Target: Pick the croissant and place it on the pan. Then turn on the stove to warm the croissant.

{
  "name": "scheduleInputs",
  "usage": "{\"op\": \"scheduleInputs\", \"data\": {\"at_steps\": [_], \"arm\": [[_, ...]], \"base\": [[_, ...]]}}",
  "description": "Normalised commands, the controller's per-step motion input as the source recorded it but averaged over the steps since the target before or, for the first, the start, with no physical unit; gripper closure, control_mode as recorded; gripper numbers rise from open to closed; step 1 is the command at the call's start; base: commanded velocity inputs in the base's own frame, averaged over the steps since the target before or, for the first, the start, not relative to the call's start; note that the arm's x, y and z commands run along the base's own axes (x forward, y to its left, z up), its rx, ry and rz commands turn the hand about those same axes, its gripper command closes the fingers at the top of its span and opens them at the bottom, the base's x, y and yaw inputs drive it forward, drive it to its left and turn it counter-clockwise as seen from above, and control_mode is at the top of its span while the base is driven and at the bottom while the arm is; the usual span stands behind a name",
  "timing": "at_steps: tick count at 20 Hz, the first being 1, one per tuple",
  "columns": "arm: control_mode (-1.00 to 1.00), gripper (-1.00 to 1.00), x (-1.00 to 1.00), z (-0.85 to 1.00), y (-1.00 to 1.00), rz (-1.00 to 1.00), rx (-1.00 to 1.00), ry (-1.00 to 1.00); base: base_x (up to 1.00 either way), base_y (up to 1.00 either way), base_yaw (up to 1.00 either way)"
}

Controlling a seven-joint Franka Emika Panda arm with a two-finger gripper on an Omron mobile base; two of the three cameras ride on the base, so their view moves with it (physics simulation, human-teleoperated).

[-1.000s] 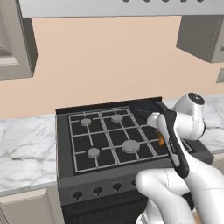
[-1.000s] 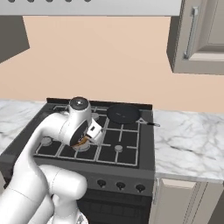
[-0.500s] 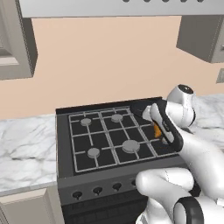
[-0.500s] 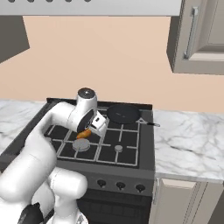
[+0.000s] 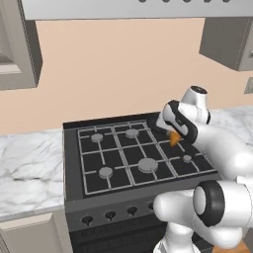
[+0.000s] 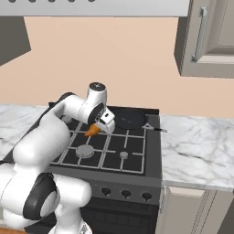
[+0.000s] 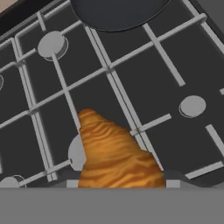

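Gripper: the gripper (image 6: pixel 96 129) hangs above the stove's middle, fingers pinching the croissant, which sticks out below it.
Croissant: the croissant (image 7: pixel 114 154) is held in the air over the grates, clear of the pan; from the right base view (image 6: pixel 93 130) it is an orange tip under the white hand, and from the left base view (image 5: pixel 174 139) it points down toward the right-hand burners.
Croissant texture: orange-brown, ridged with wavy darker bands, tapering to a rounded point.
Pan: the pan (image 6: pixel 129 119) sits on the stove's back right corner, round, shallow and matt black, its thin dark handle reaching toward the right edge; in the hand view its dark rim (image 7: pixel 118 13) lies at the top, apart from the croissant.
Stove: the stove (image 5: pixel 89 190) is dark grey with a flat top crossed by thin grey grid grates (image 7: pixel 124 105), straight bars meeting at right angles.
Burners: round pale grey burner caps (image 5: pixel 147 165) sit under the grates; one lies partly hidden behind the croissant in the hand view.
Knobs: a row of small black knobs (image 6: pixel 126 194) runs along the front face.
In the way: between croissant and pan only open grate shows; the robot's white forearm hides most of the pan from the left base view.
Surroundings: white marble-veined counter (image 6: pixel 196 141) on both sides of the stove, grey-beige cabinets (image 6: pixel 208 39) above, a peach wall (image 5: pixel 118 69) behind.
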Motion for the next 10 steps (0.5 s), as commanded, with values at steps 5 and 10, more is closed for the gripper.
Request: {"op": "scheduleInputs", "data": {"at_steps": [5,10], "arm": [[-1.00,1.00,0.36,0.00,-0.04,0.00,0.00,0.04],[-1.00,1.00,0.38,0.00,-0.15,0.00,0.00,0.01]], "base": [[0.00,0.00,0.00],[0.00,0.00,0.00]]}}
